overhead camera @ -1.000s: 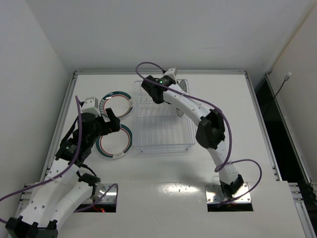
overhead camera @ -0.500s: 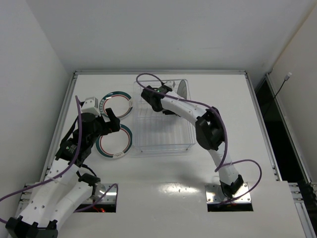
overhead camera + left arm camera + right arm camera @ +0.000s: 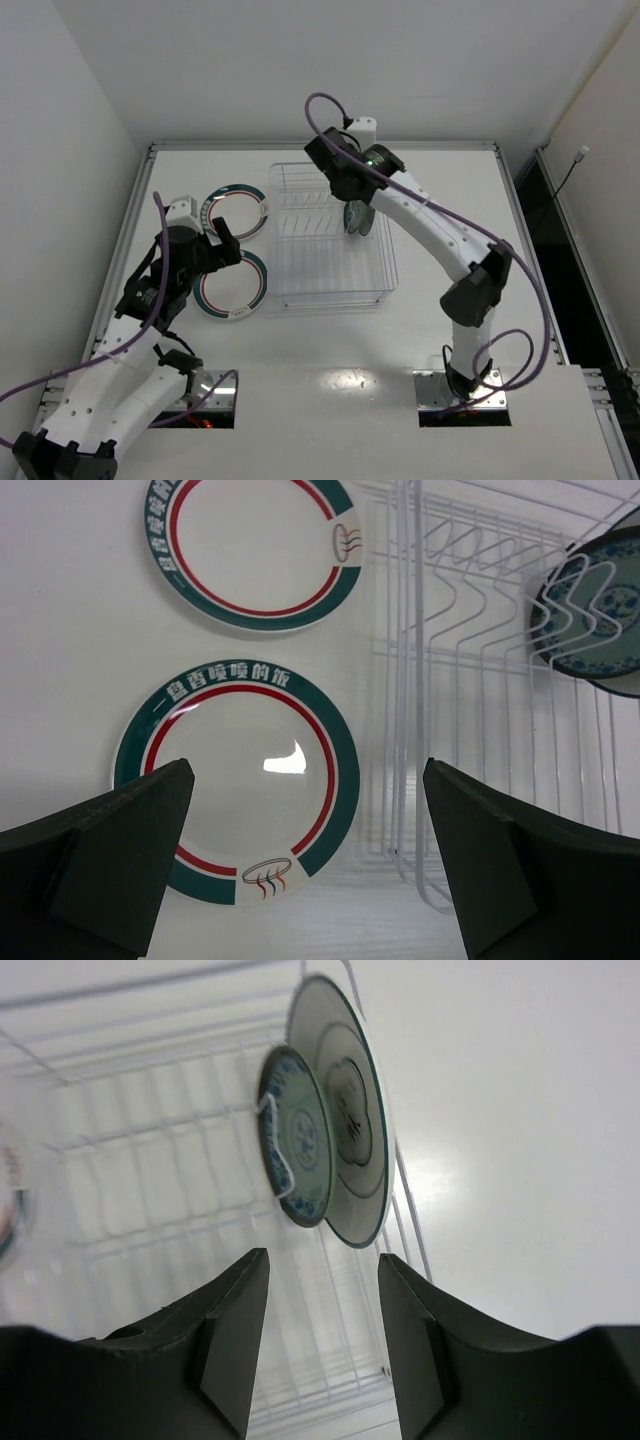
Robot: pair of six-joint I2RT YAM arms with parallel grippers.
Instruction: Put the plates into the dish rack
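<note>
- Four plates on show: two stand loaded in the rack, two lie flat on the bench (image 3: pixel 330 350).
- Dish rack (image 3: pixel 330 278): see-through wire basket at mid-bench, long side running near to far. Both loaded plates sit on its right side, toward the far end. The nearer tine rows carry nothing.
- Teal patterned plate (image 3: pixel 300 1150): small, on edge, slotted between tines that keep it upright with a slight lean.
- Larger plate (image 3: pixel 357 1120): on edge directly behind the teal one, very close. Whether the two touch cannot be told.
- Near white plate (image 3: pixel 237 780): green rim, red inner ring, face up, just left of the rack's near-left corner.
- Far white plate (image 3: pixel 250 545): same pattern, face up, beyond the near one and apart from it, beside the rack's left wall.
- Left jaws: wide apart and empty, hanging over the near white plate with one finger to each side of it in the wrist view. Judged to be lined up for the next pick.
- Right jaws: apart with nothing between them, above the rack and close to the two standing plates, which rest on the tines alone.
- Outstanding: half the load. A plate lying flat offers little to grip, so a rim probably has to be caught first.
</note>
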